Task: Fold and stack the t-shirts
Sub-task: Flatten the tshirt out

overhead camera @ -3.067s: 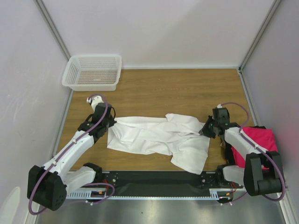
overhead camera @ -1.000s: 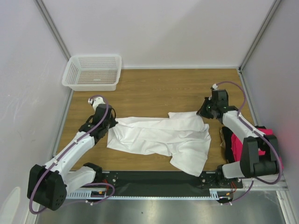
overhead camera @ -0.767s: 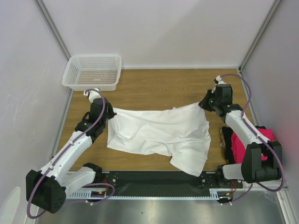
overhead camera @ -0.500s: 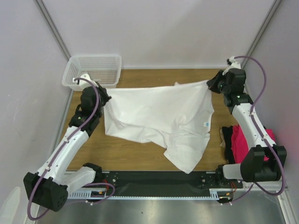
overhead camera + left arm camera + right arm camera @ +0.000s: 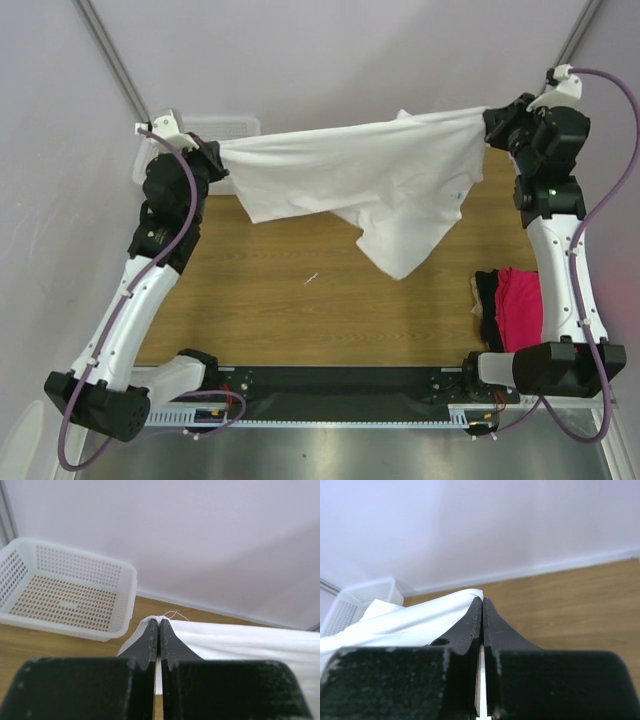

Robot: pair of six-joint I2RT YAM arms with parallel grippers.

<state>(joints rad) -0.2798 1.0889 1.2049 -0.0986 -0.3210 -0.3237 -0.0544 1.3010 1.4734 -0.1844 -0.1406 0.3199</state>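
The large white t-shirt (image 5: pixel 360 175) hangs stretched in the air between both arms, high over the back of the table, its lower part drooping to a point. My left gripper (image 5: pixel 215 158) is shut on its left corner (image 5: pixel 155 619). At the other end my right gripper (image 5: pixel 492 122) is shut on the right corner (image 5: pixel 475 594). A small blue-white tag (image 5: pixel 455 197) shows near the shirt's right edge. The magenta-pink t-shirt (image 5: pixel 520 305) lies at the table's right edge with the black t-shirt (image 5: pixel 484 300) against its left side.
A white mesh basket (image 5: pixel 60 595) stands at the back left corner, mostly hidden behind the left arm in the top view. The wooden table (image 5: pixel 300 300) lies under the hanging shirt. Grey walls close in on the left, back and right.
Both arms rose and swung back and outward, lifting the white t-shirt off the table and pulling it taut in the air. The grips stayed shut.
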